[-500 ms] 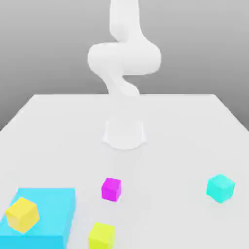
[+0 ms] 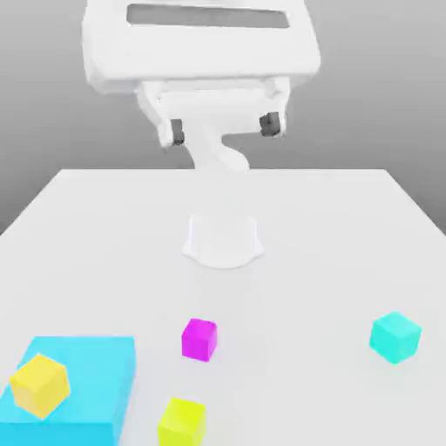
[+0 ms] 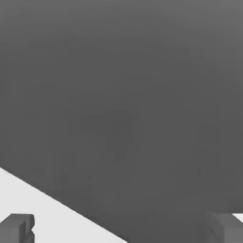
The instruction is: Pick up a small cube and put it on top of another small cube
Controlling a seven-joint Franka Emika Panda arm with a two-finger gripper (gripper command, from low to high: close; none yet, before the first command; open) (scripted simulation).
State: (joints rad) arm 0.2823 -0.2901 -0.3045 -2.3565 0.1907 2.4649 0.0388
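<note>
The small lime cube (image 2: 182, 421) lies on the white table near the front edge, a little toward the exterior view's left. The small turquoise cube (image 2: 395, 336) rests far off at the exterior view's right. My gripper (image 2: 225, 129) hangs high above the table, over the arm's base and well apart from both cubes. Its two dark fingertips (image 2: 179, 132) stand wide apart with nothing between them. In the hand view the gripper (image 3: 122, 230) looks past the table's edge, and the fingertips (image 3: 16, 228) sit at the picture's corners.
A magenta cube (image 2: 199, 339) sits just behind the lime cube. A golden-yellow cube (image 2: 39, 384) rests on a big flat cyan-blue block (image 2: 100, 361) at the front of the exterior view's left. The arm's round base (image 2: 223, 239) stands mid-table.
The arm has swung round: where its bent elbow showed, the hand now faces the exterior camera at the top with its fingers apart. The cubes have not moved.
</note>
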